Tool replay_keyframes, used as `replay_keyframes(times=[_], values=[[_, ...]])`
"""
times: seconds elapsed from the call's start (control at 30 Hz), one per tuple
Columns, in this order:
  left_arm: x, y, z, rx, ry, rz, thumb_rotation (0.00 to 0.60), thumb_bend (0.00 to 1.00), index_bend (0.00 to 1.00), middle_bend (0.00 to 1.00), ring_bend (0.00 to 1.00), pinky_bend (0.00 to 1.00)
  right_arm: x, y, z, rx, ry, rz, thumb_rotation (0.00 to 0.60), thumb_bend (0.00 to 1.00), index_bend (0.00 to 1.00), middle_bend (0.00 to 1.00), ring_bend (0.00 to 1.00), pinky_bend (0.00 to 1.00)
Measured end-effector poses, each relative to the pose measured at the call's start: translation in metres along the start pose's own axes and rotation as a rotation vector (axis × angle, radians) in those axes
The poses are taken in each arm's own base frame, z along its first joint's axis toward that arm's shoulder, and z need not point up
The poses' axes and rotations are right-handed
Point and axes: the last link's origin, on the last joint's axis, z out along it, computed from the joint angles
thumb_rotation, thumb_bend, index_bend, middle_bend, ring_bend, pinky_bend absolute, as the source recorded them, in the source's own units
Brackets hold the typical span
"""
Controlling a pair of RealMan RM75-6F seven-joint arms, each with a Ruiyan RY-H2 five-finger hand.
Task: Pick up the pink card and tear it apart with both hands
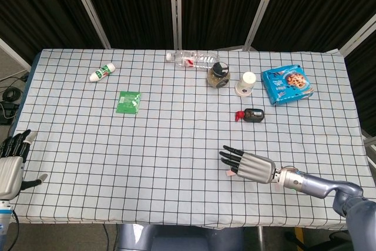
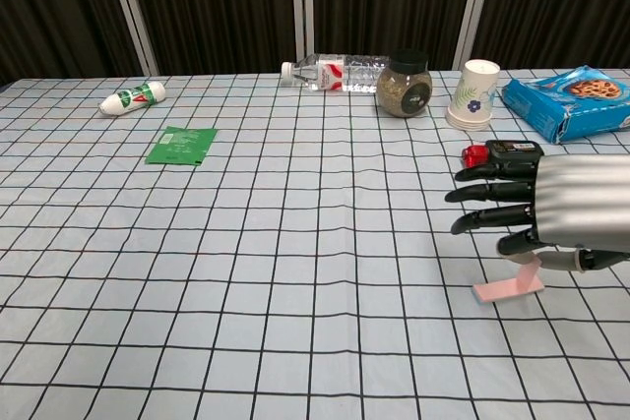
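Note:
The pink card [image 2: 510,288] lies at the near right of the table, one end flat on the cloth and the other bent upward. My right hand [image 2: 551,213] hovers over it, long fingers stretched left, and pinches the raised end between the thumb and a finger. From the head view only a sliver of the pink card [image 1: 229,173] shows beside my right hand [image 1: 249,166]. My left hand [image 1: 12,166] hangs off the table's left edge, fingers apart and holding nothing; the chest view does not show it.
Just behind my right hand lies a black and red device [image 2: 502,152]. Along the back stand a paper cup [image 2: 474,91], spice jar [image 2: 405,84], lying water bottle [image 2: 330,73] and blue cookie box [image 2: 571,100]. A green packet [image 2: 182,145] and white tube [image 2: 131,98] lie left.

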Motion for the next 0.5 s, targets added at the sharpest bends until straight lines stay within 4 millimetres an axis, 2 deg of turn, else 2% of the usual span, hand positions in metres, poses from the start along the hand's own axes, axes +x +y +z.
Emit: replay_keyframes(times=[0.27, 0.5], values=[[0.0, 0.0, 0.0, 0.0, 0.0, -0.003, 0.6, 0.0, 0.0, 0.0, 0.0, 0.0, 0.003, 0.004, 0.006, -0.039, 0.022, 0.019, 0.6, 0.45, 0.65, 0.23, 0.0, 0.0], [0.001, -0.001, 0.0, 0.001, -0.002, -0.009, 0.6, 0.0, 0.0, 0.0, 0.0, 0.0, 0.015, 0.018, 0.015, -0.117, 0.078, 0.08, 0.6, 0.45, 0.67, 0.23, 0.0, 0.0]])
